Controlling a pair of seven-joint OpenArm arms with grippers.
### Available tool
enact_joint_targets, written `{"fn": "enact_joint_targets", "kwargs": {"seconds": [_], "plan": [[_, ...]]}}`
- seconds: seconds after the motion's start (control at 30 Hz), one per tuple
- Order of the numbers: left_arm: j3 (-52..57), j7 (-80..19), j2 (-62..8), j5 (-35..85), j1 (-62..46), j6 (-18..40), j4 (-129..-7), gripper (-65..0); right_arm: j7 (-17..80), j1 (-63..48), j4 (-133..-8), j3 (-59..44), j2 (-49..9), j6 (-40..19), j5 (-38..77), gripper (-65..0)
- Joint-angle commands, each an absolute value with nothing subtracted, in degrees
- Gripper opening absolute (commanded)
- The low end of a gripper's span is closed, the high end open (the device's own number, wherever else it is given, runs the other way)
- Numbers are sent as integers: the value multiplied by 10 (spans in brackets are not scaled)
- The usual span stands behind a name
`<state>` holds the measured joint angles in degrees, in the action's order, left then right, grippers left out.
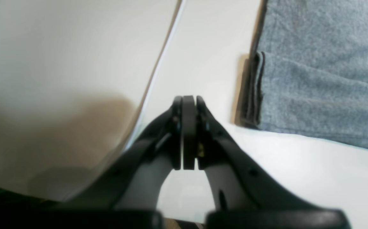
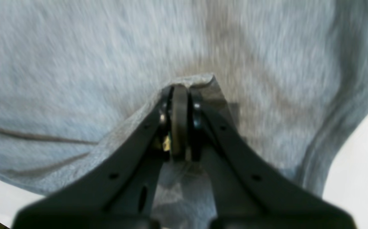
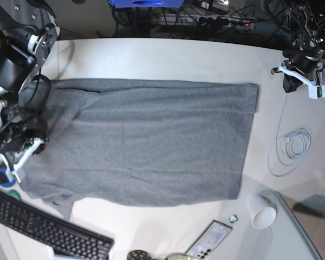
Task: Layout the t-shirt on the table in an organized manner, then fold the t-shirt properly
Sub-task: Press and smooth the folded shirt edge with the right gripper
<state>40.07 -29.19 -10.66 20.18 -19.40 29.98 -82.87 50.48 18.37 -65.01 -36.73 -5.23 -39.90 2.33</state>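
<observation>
Cloth fills the left of the base view: the right pincer (image 3: 23, 154) sits low at the t-shirt's (image 3: 151, 141) sleeve end, clamped on a fold of the t-shirt, as the right wrist view shows with grey fabric bunched over its tips (image 2: 180, 95). The t-shirt lies spread flat across the white worktop (image 3: 168, 59), hem toward the right. Past the hem, a coiled white cable (image 3: 290, 149) rests, and the left pincer (image 3: 300, 76) hangs closed and empty above bare worktop (image 1: 203, 63).
</observation>
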Motion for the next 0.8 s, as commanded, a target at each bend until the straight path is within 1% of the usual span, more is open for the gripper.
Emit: {"fn": "enact_joint_targets", "kwargs": {"seconds": [0.0, 0.2, 0.37, 0.53, 0.57, 0.6, 0.63, 0.7, 0.77], "plan": [[404, -281, -115, 210, -196, 301, -837, -650, 494, 202, -655, -367, -62, -400, 29, -648], [404, -283, -115, 209, -196, 301, -836, -650, 485, 237, -623, -371, -73, -400, 29, -648], [403, -281, -111, 164, -195, 301, -836, -650, 430, 241, -591, -370, -73, -400, 29, -648], [402, -283, -111, 162, -196, 302, -836, -650, 392, 238, -579, -372, -72, -400, 29, -644], [402, -282, -111, 162, -204, 302, -837, -650, 396, 235, -579, -370, -72, -400, 29, -615], [402, -280, -111, 162, -207, 302, -839, -650, 405, 229, -579, -368, -73, -400, 29, -573], [402, -280, -110, 162, -210, 303, -841, -650, 416, 224, -582, -367, -73, -400, 29, -512], [402, -280, -109, 163, -212, 327, -841, -650, 441, 215, -590, -368, -73, -400, 29, -363], [404, -280, -100, 163, -219, 368, -842, -650, 459, 194, -632, -373, -73, -400, 31, -209]]}}
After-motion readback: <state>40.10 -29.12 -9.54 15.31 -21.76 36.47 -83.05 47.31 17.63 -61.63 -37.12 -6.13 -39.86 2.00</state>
